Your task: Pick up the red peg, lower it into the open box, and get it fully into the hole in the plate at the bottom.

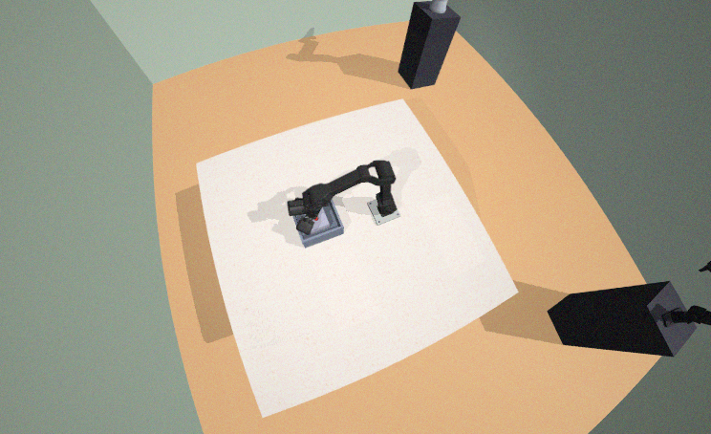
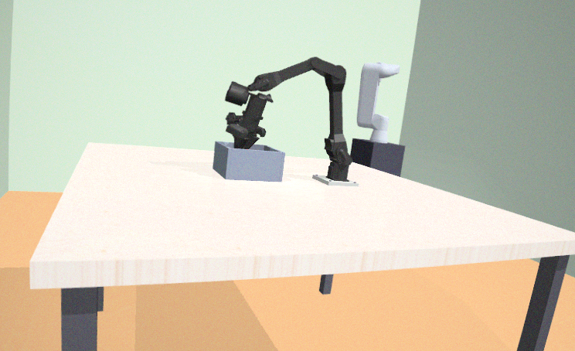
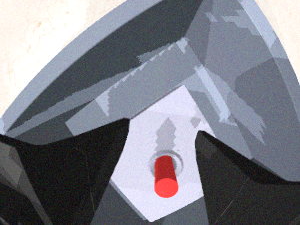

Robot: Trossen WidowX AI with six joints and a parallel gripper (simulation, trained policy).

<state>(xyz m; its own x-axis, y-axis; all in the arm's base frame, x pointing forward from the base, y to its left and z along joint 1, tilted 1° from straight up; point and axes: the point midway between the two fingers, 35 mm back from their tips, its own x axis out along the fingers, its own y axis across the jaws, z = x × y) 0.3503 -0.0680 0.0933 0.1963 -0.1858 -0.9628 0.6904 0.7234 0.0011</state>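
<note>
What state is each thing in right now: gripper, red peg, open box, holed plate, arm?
Gripper: open, fingers apart on either side of the peg.
Red peg: not gripped, standing at the plate's hole; how deep it sits, I can't tell.
Open box: upright on the table, no lid.
Holed plate: at the box's bottom.
Arm: bent over the box.
</note>
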